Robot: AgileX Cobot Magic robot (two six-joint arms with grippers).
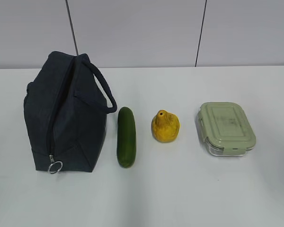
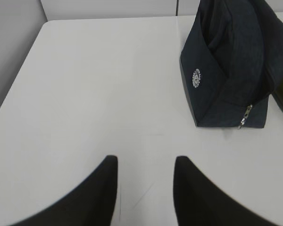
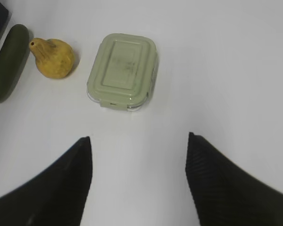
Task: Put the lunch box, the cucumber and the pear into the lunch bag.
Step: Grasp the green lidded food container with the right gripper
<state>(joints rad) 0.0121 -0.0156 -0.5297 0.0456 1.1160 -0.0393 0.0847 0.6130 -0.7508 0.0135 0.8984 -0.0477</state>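
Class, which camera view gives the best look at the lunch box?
The right wrist view: the lunch box lies near the middle, seen from above, with its whole green lid and clear rim in frame. The exterior view shows it whole too, but smaller and at a slant. The left wrist view does not show it.

Left to right along the white table (image 1: 189,198): dark navy fabric lunch bag (image 1: 66,118), just beside it the smooth green cucumber (image 1: 126,137) lying lengthwise, then the squat yellow pear (image 1: 165,126), then the lidded glass lunch box (image 1: 226,128) farthest right, apparently none touching.
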